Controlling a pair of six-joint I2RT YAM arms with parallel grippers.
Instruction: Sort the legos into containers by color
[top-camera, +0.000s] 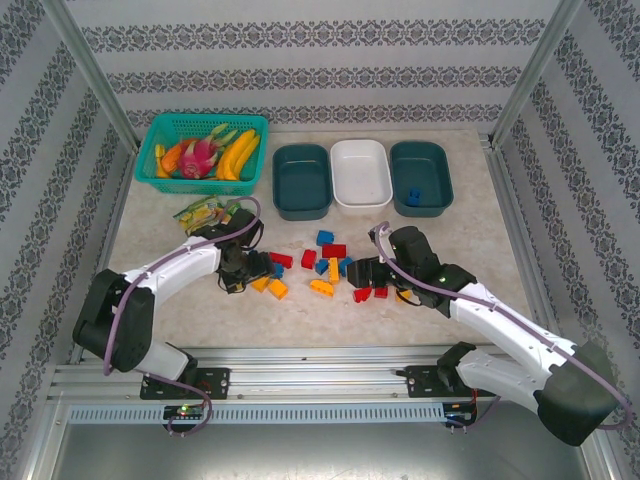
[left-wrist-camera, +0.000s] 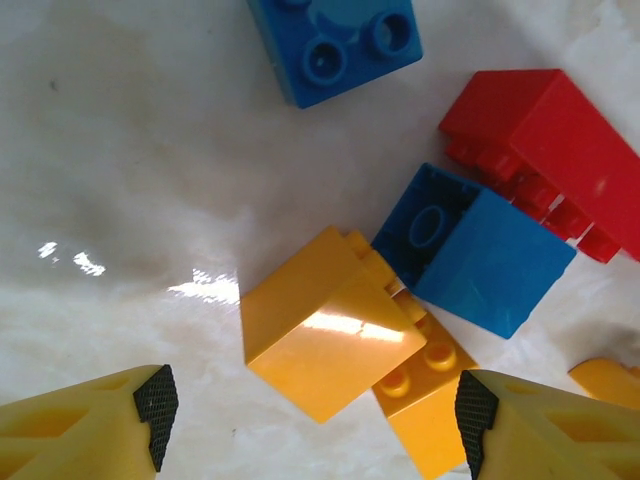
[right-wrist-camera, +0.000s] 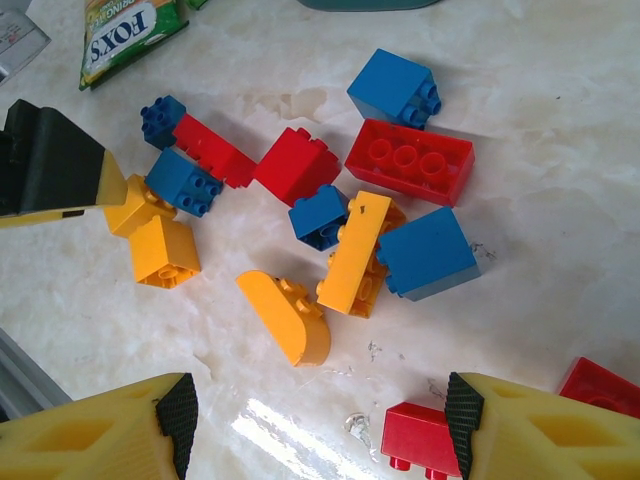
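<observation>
Legos (top-camera: 334, 250) lie loose on the table (top-camera: 480, 250), one blue brick (top-camera: 412, 195) in the right tub (top-camera: 425, 165). Left gripper (left-wrist-camera: 315, 415) gapes around a yellow brick (left-wrist-camera: 330, 340), untouched; right gripper (right-wrist-camera: 322, 425) gapes above the pile.

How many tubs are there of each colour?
Teal tubs: 2
White tub: 1
Total: 3

Red, blue, yellow legos (top-camera: 334, 250) scattered on table (top-camera: 470, 250), one blue brick (top-camera: 412, 195) in right tub (top-camera: 425, 160)
</observation>
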